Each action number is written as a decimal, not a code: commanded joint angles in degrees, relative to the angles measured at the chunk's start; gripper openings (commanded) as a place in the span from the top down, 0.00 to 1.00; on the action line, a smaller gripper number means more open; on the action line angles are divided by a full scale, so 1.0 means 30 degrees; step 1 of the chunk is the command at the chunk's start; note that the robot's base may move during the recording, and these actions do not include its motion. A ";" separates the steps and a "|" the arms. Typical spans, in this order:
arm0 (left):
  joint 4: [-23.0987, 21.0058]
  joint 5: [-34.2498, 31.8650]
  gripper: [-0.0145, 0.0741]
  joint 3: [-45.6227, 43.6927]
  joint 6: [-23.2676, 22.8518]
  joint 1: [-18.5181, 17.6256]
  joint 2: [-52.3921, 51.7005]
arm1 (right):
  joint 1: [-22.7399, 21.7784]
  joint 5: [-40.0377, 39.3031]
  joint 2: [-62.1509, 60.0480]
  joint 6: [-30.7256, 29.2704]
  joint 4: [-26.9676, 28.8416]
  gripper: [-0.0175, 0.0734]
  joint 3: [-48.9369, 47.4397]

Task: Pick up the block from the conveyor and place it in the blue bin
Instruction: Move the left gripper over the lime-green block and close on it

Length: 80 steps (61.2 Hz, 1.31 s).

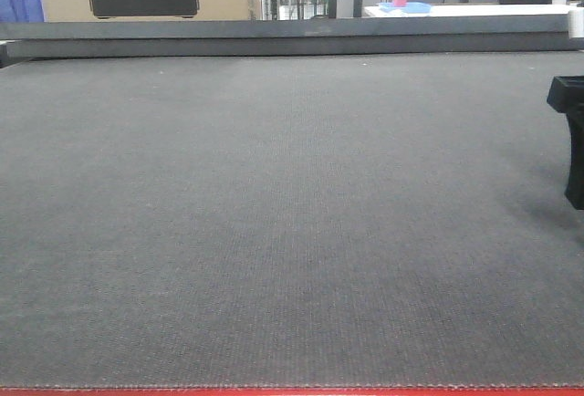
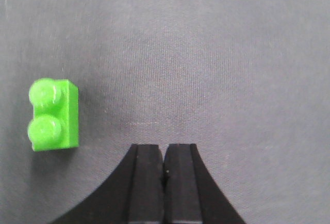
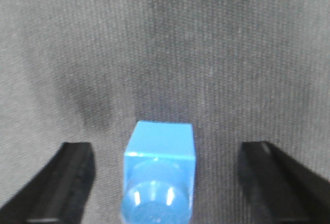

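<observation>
Blue single-stud plastic block (image 3: 159, 170) lies on the dark grey woven conveyor belt (image 3: 165, 38), centred between the right gripper's (image 3: 167, 154) wide-spread fingers, while the left gripper (image 2: 164, 154), fingers pressed together empty, has a green two-stud brick (image 2: 53, 114) at its 10 o'clock

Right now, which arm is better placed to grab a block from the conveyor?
Right. The right jaws stand open on either side of the blue block, which lies on the conveyor. The left jaws are shut, and the green block lies to one side, apart from them.
</observation>
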 commanded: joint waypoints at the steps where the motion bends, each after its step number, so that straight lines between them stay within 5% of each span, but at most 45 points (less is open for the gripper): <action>1: -0.0033 -0.0008 0.96 -0.0167 -0.1211 0.0085 0.0007 | 0.0022 -0.0202 0.0004 0.0006 -0.0281 0.37 0.0060; 43: 0.0129 0.1401 0.96 -0.0167 -0.2009 0.0114 0.1009 | 0.0103 0.0208 0.0797 -0.0230 -0.0360 0.39 0.0147; 49: 0.0522 0.1840 0.96 -0.0193 -0.2009 0.0114 0.1009 | 0.0103 0.0314 0.0797 -0.0423 -0.0360 0.47 0.0147; 63: 0.0902 0.3830 0.96 -0.1382 -0.0954 0.1868 0.1847 | 0.0103 0.0567 0.0797 -0.0461 -0.0360 1.00 0.0147; 80: 0.0902 0.4754 0.96 -0.2819 0.2177 0.4349 0.4389 | 0.0103 0.0567 0.0797 -0.0461 -0.0360 0.99 0.0147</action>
